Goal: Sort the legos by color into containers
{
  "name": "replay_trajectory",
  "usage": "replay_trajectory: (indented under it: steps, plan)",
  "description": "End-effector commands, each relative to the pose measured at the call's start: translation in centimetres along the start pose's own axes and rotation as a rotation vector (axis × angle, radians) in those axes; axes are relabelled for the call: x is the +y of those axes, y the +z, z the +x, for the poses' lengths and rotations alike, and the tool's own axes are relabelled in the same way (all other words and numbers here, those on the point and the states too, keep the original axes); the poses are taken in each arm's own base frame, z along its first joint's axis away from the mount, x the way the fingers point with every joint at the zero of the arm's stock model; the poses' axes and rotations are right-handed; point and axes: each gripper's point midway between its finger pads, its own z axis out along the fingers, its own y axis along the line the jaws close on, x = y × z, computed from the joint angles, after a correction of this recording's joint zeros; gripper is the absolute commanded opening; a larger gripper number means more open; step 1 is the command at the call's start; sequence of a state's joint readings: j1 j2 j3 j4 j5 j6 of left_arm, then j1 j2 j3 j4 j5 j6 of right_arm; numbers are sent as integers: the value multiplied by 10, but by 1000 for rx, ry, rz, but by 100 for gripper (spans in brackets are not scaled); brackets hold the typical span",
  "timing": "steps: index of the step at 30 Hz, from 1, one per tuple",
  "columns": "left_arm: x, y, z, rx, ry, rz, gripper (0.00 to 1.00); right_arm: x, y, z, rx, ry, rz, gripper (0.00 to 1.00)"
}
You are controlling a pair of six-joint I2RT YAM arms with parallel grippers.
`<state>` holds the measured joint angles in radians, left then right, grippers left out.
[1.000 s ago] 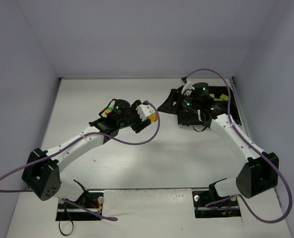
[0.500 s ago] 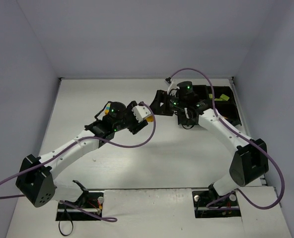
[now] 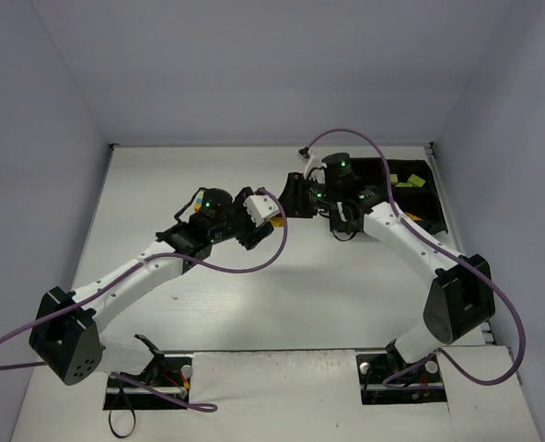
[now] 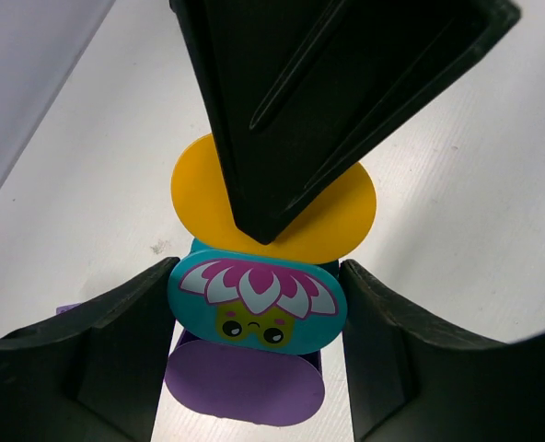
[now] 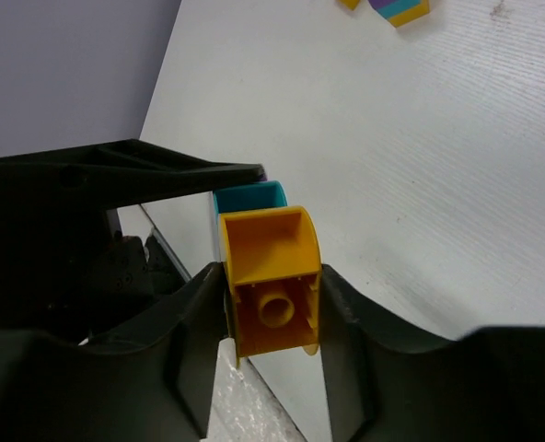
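Rounded oval cyan plastic brick [image 4: 257, 304]: a printed pink-and-white lotus over a yellow-green frowning face. An orange oval plastic brick [image 4: 346, 219] shows behind it, a purple oval plastic brick [image 4: 245, 394] beneath. Far right, lime green plastic bricks [image 3: 414, 181] sit in the black square plastic tray [image 3: 427, 204]. White tabletop [image 3: 162, 184].

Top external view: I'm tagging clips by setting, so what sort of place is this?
Probably a lab robot cell: a white table boxed in by plain wall panels, a left arm and right arm bolted at its near edge, and a black tray.
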<state>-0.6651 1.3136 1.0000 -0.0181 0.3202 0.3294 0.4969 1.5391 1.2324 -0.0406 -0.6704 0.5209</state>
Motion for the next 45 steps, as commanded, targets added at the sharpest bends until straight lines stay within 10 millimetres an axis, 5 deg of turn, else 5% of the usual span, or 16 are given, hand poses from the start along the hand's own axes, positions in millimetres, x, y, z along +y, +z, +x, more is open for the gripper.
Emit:
replay_trajectory:
  steps: [1, 5, 9, 16, 21, 24, 26, 32, 38, 45]
  plan:
    - [14, -11, -45, -140, 16, -38, 23, 23, -3, -17, -48, -71, -76, 31]
    - [10, -9, -35, -108, 4, -21, 21, 22, -8, -23, -80, -97, -53, 0]
    - [-1, -7, -20, -75, -19, 31, 9, 11, -25, -42, -139, -104, -21, 0]
    - [-5, -6, 26, 30, -134, 81, 6, -20, -73, -71, -220, -119, 63, 0]
    - [0, -4, 34, 60, -162, 83, 6, -45, -105, -88, -281, -102, 151, 0]
    - [4, -6, 27, 39, -165, 61, 6, -81, -143, -108, -388, -69, 312, 0]
    - [10, -9, 20, 13, -174, 28, 6, -127, -181, -118, -480, 0, 520, 0]
    - [20, -24, -2, -53, -213, -37, 6, -231, -272, -101, -684, 298, 977, 0]
    - [23, -34, -17, -121, -247, -66, 6, -299, -295, -80, -698, 472, 1136, 0]
    - [23, -34, -8, -121, -251, -93, 6, -340, -293, -88, -702, 507, 1171, 4]
